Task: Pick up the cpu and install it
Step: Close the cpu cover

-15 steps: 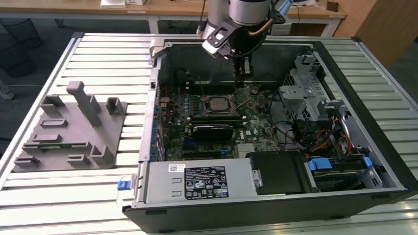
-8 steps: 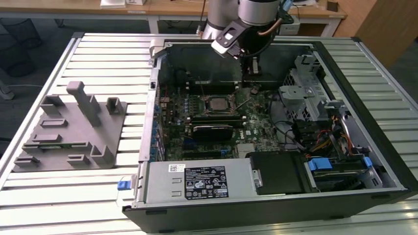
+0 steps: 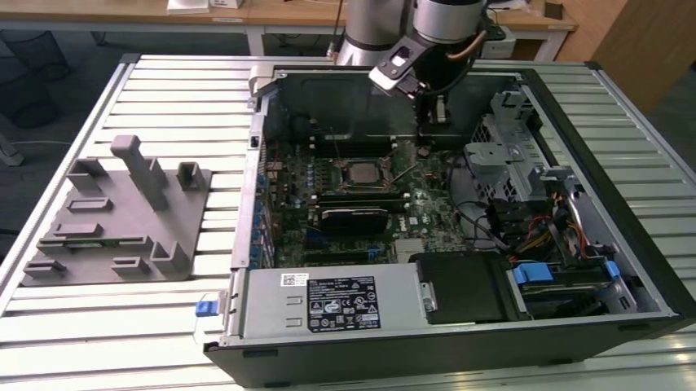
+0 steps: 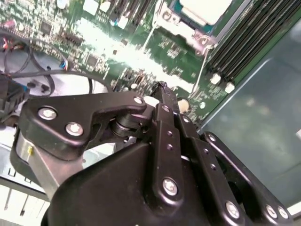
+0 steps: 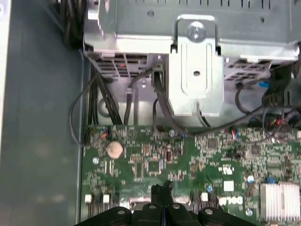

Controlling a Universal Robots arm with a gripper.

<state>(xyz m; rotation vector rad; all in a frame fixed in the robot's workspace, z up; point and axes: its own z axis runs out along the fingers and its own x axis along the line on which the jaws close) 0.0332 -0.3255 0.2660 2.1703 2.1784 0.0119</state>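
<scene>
The cpu (image 3: 360, 173) lies flat in the black socket frame on the green motherboard (image 3: 429, 208), inside the open computer case. Its pale silver top (image 4: 203, 8) also shows in the second wrist view, ringed by the metal socket frame. My gripper (image 3: 432, 140) hangs over the board toward the exterior view's right of the socket, apart from the cpu. Its fingers (image 4: 164, 101) are shut tip to tip with nothing between them. In the first wrist view the gripper (image 5: 162, 189) points at the board's small components. A thin metal lever (image 4: 202, 70) runs beside the socket near the fingertips.
The case wall (image 3: 257, 155) and a grey drive cage (image 3: 511, 155) with cables flank the board. Memory slots (image 4: 244, 42) run beside the socket. A silver power supply (image 3: 326, 301) fills the case's near end. A grey plastic block with posts (image 3: 120, 216) stands on the slatted table.
</scene>
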